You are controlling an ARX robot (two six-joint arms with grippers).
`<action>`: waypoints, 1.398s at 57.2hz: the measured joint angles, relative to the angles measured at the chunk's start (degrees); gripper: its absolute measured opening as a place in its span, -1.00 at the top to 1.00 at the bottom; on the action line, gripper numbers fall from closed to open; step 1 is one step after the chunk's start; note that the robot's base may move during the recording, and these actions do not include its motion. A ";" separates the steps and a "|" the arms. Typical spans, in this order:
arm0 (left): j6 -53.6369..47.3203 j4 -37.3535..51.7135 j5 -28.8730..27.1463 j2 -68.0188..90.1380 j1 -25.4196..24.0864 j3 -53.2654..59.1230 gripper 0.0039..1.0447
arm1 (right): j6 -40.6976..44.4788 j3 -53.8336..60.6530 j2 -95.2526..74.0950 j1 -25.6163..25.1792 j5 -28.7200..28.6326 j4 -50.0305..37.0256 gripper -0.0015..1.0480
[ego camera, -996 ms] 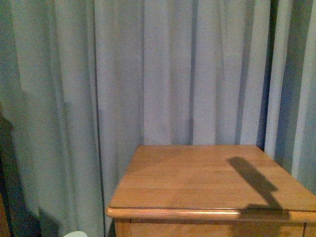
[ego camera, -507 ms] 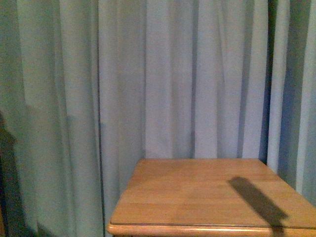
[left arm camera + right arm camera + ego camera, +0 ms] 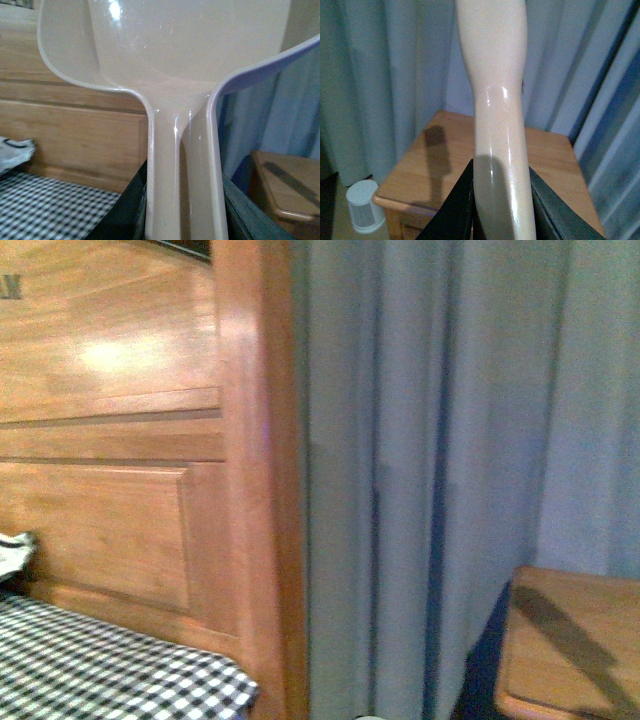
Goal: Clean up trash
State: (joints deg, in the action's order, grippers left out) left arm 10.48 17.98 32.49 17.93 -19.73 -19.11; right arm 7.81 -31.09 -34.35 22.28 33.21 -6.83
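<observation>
No trash shows in any view. The beige plastic dustpan (image 3: 190, 50) fills the left wrist view, its scoop toward the wooden headboard. My left gripper (image 3: 182, 210) is shut on its handle, with a dark finger (image 3: 125, 210) on each side. In the right wrist view my right gripper (image 3: 502, 210) is shut on the cream brush handle (image 3: 495, 75), which reaches out above the wooden nightstand (image 3: 420, 170). The brush head is out of view. Neither gripper shows in the front view.
A wooden headboard (image 3: 120, 440) and a black-and-white checked bed cover (image 3: 100, 670) are at the left. A white pillow corner (image 3: 15, 152) lies by the headboard. Grey curtains (image 3: 440, 440) hang behind the nightstand (image 3: 570, 650). A small white bin (image 3: 364, 206) stands on the floor beside the nightstand.
The front view has swung left: the nightstand went from the centre to the right edge, and the headboard and bed came into sight.
</observation>
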 joint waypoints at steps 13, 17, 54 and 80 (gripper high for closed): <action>-0.02 0.00 0.24 0.04 0.11 0.09 0.49 | 0.00 0.00 0.17 -0.02 0.04 -0.02 0.61; 0.00 0.00 0.07 -0.09 0.11 0.09 0.49 | 0.00 0.00 0.22 -0.02 0.04 -0.04 0.61; 0.15 0.00 0.11 -0.04 0.07 0.13 0.50 | 0.00 0.00 0.17 -0.02 0.00 -0.04 0.61; -1.81 -3.69 -0.76 0.48 0.02 -0.98 0.50 | 0.17 0.02 -0.02 -0.02 0.15 -0.02 0.61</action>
State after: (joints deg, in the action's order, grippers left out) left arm 8.67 14.28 31.73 18.41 -19.70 -20.10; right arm 7.99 -31.07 -34.37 22.26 33.36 -6.85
